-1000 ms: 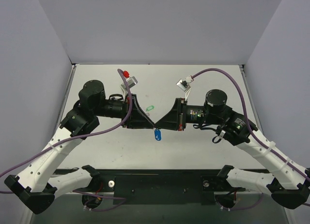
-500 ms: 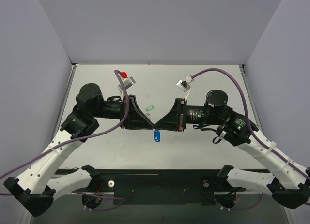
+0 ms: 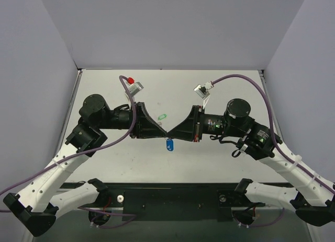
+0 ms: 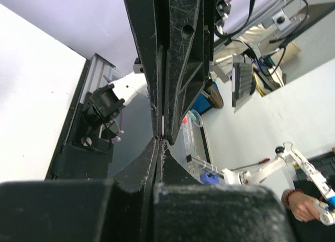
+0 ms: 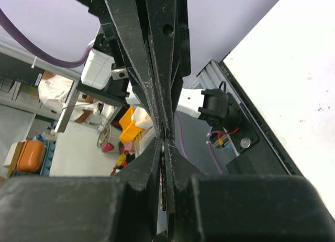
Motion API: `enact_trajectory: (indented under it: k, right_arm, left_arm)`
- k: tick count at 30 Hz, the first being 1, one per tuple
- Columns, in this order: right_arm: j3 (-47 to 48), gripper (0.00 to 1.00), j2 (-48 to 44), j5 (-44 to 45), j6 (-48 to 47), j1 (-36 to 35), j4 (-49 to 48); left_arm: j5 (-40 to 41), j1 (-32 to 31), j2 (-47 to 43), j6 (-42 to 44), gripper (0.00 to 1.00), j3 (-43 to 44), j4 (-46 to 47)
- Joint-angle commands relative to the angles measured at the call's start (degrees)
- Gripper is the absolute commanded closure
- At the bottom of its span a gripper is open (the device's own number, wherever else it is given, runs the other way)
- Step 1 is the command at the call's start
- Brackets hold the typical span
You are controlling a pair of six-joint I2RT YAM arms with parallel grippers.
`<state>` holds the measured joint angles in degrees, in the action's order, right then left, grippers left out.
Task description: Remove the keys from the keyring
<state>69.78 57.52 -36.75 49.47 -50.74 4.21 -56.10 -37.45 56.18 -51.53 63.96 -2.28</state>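
Note:
In the top view my left gripper and right gripper meet tip to tip above the table's middle. The blue keyring tag hangs just below where they meet. Both grippers are shut. In the right wrist view my gripper pinches a thin flat dark strip seen edge-on, which looks like the key. In the left wrist view my gripper is pressed shut on something very thin, apparently the metal ring. The key and ring are too small to make out in the top view.
A green tag lies on the table just behind the grippers. The table is walled at the left, right and back. Purple cables arc over both wrists. A black rail runs along the near edge.
Both grippers stay tip to tip with the blue tag hanging below. The left arm's elbow and wrist have shifted left and rolled; the right arm's elbow has shifted slightly right.

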Motion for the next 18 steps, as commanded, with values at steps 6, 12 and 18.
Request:
enact_trajectory:
  k: [6, 12, 18]
  right_arm:
    - [0.4, 1.0, 2.2, 9.9, 1.6, -1.2, -7.6]
    - [0.1, 1.0, 3.0, 13.1, 2.5, -1.2, -8.6]
    - [0.9, 1.0, 4.5, 16.8, 3.3, -1.2, -8.3]
  left_arm:
    - [13.5, -1.6, 0.2, -1.9, 1.0, 1.1, 2.5]
    - [18.9, -1.9, -0.7, -3.1, 1.0, 1.9, 2.4]
    - [24.2, -1.8, -2.6, -5.2, 1.0, 1.7, 3.0]
